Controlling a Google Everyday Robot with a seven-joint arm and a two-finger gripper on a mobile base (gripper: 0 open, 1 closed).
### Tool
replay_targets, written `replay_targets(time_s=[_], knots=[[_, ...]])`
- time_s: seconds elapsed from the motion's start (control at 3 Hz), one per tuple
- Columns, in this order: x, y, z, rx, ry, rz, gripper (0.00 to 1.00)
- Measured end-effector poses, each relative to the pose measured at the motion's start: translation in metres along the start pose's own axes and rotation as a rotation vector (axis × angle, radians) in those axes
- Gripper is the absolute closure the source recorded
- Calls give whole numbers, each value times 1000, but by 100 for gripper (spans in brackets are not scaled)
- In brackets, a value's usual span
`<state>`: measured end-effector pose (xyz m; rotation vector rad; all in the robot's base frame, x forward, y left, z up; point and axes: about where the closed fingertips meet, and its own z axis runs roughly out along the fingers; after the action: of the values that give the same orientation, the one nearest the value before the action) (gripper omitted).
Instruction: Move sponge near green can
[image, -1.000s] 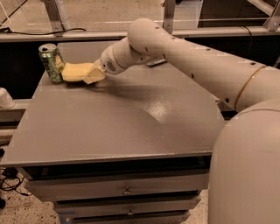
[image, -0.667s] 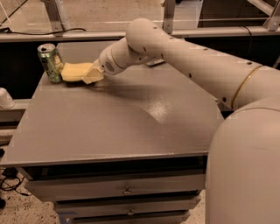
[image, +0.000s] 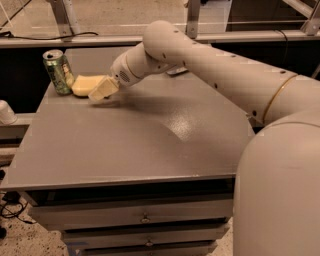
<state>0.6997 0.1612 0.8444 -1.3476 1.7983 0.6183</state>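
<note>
The green can (image: 59, 71) stands upright at the far left corner of the grey table (image: 150, 145). The pale yellow sponge (image: 83, 85) lies just right of the can, its left end touching the can or almost touching it. My gripper (image: 103, 88) is at the sponge's right end, low over the table, reaching in from the right on the long white arm (image: 210, 65). The gripper overlaps the sponge's right end, so that end is hidden.
A small flat object (image: 178, 71) lies on the table behind the arm. A white rounded object (image: 5, 112) sits off the table's left edge. Drawers (image: 145, 218) are under the table front. Cables (image: 12, 207) lie on the floor at left.
The gripper has opened and let go of the sponge, which stays by the green can. The can has not moved.
</note>
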Motion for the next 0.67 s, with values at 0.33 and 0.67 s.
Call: replay_targets(time_s=[0.33, 0.67], knots=[[-4, 5, -1, -17, -5, -9, 0], [0, 13, -13, -40, -54, 8, 0]])
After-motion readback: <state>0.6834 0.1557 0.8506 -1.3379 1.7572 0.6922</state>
